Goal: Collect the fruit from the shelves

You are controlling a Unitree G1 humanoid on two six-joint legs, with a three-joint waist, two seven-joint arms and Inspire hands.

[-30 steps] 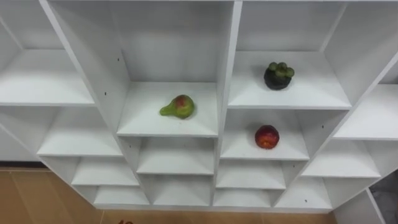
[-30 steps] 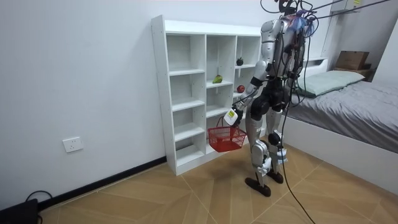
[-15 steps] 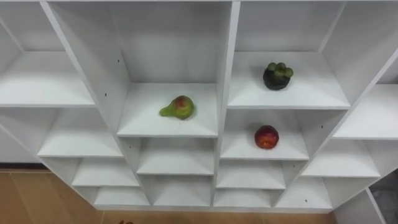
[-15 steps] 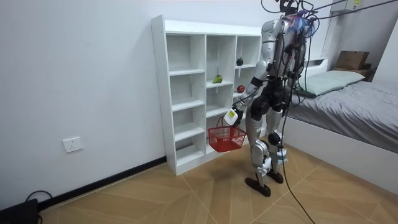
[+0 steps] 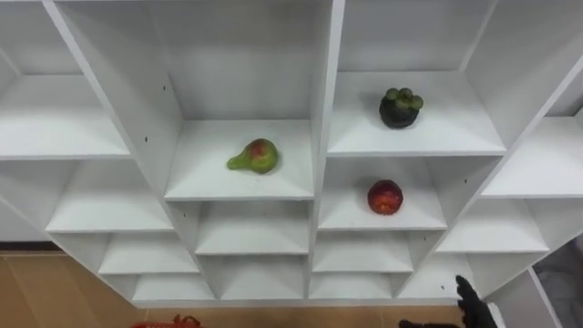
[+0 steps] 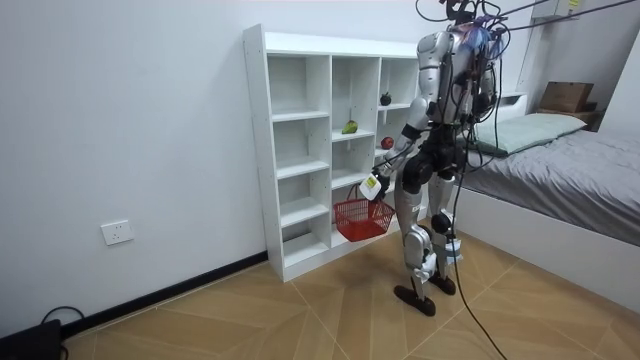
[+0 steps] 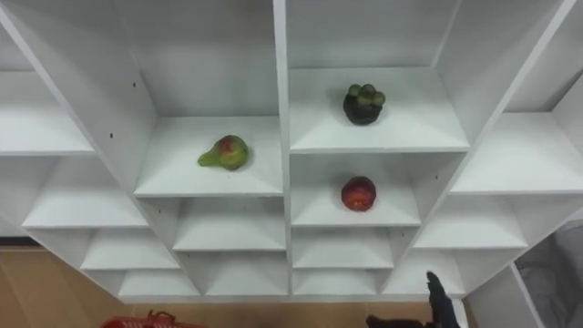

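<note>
A white closet of open compartments stands right in front of me. A green-red pear lies on a middle shelf. A dark mangosteen sits one compartment to the right, and a red apple lies on the shelf below it. My right hand rises at the lower right, below the fruit shelves, fingers straight and holding nothing. In the room view my left hand hangs low, curled on the handle of a red basket. The basket's rim peeks in at the bottom left.
The closet's upright dividers separate the compartments, and the other shelves hold nothing. A bed stands behind me at the room view's right, with a cardboard box beyond it. Wooden floor lies under me.
My right hand has come up into the lower right of the eye view. The basket's rim now shows at the bottom left. The view has shifted a little.
</note>
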